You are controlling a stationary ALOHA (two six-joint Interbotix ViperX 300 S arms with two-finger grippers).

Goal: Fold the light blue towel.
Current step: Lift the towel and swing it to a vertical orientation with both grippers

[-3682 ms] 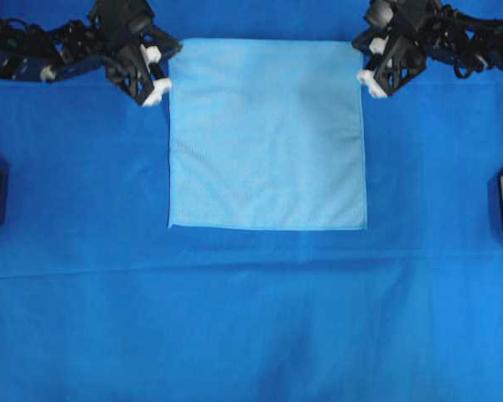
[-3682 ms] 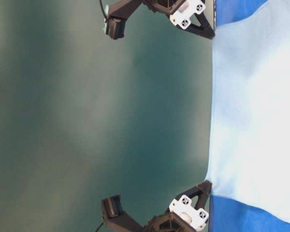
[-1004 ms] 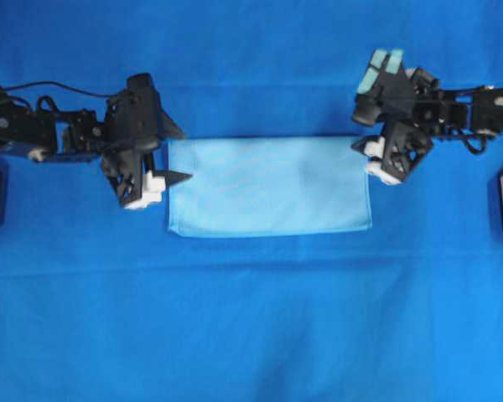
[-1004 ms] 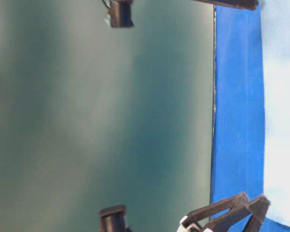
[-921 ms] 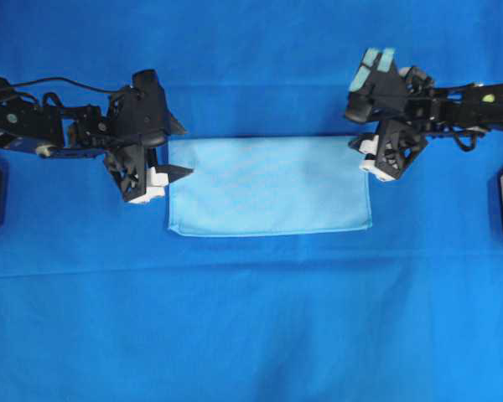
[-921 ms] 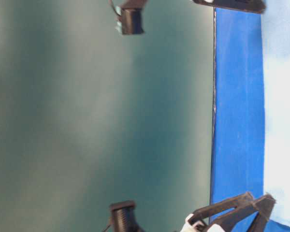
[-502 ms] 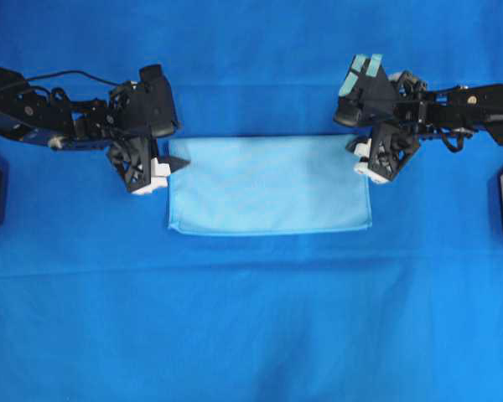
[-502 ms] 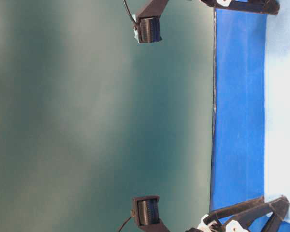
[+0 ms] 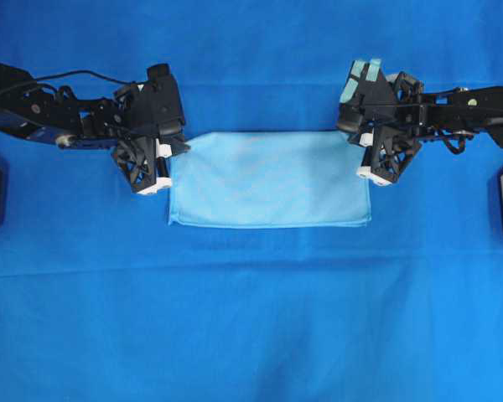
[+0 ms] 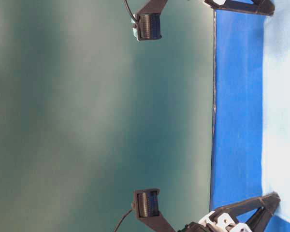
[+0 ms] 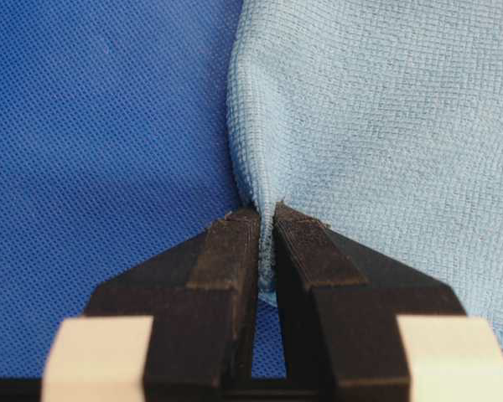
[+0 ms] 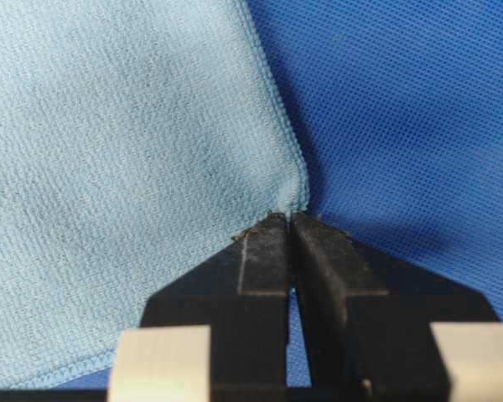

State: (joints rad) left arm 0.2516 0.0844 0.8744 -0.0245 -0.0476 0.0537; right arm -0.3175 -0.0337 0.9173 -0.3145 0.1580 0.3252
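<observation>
You have the light blue towel [image 9: 268,178] lying as a flat rectangle on the royal-blue cloth [image 9: 251,318] covering the surface. Your left tool [image 9: 169,149] is clamped on the towel's upper left corner; the wrist view shows fabric pinched between its black fingertips [image 11: 230,243]. Your right tool [image 9: 362,152] is clamped on the upper right corner, jaws closed on the hem [image 12: 289,197]. Both corners sit at table level.
</observation>
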